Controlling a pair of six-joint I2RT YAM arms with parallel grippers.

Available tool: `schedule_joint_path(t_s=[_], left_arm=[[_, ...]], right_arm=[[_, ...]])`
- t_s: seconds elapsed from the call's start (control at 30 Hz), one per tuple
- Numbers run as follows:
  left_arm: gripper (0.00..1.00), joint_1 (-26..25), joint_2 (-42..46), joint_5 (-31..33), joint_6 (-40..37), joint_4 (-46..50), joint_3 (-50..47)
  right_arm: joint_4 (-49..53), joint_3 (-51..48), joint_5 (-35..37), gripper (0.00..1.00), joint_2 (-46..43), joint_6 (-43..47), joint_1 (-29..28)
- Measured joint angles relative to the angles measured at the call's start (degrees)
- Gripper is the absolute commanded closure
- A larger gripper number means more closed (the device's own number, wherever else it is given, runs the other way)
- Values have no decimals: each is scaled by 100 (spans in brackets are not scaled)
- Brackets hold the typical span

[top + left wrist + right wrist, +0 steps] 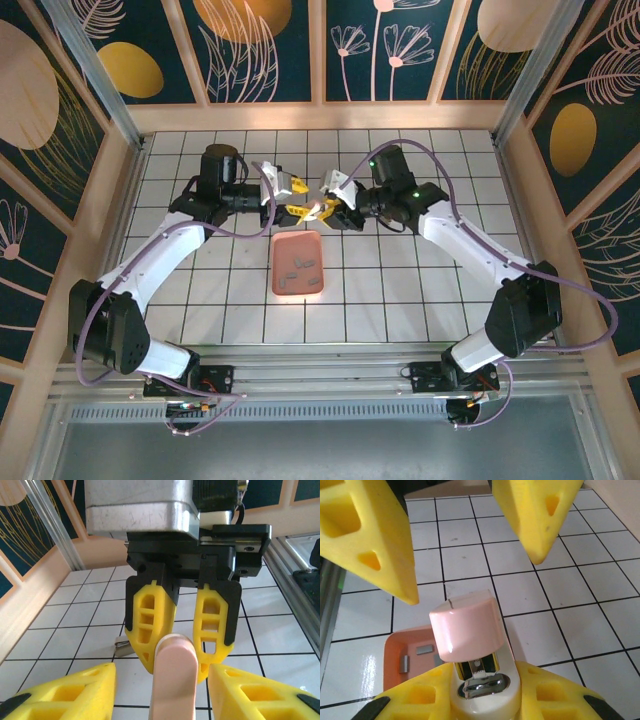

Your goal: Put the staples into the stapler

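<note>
1. Both arms rise from bases at the near edge of the table. The left arm swings out toward the left edge and then bends inward, and the right arm mirrors it toward the right edge.
2. A salmon tray lies midway between the side edges. The staples lie on its floor as loose grey strips.
3. Just past the tray's far rim, the two wrists face each other above the table.
4. The right gripper is clamped on the white base of the stapler. The pink top is raised, and silvery metal shows beneath it.
5. The left gripper has its fingers apart, flanking the stapler's pink tip without visible contact.
</note>
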State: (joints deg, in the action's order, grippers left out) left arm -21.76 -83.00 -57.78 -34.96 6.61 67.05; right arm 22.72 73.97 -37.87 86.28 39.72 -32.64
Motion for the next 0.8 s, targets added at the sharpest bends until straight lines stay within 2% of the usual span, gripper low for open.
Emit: schedule_joint_path(t_s=[0.47, 0.8], left_arm=[[57, -44, -192, -4, -605, 837, 251], [59, -44, -192, -33, -660, 861, 328]], right_arm=[[-11, 197, 387, 86, 7, -136, -234], [0, 291, 385, 86, 94, -133, -262]])
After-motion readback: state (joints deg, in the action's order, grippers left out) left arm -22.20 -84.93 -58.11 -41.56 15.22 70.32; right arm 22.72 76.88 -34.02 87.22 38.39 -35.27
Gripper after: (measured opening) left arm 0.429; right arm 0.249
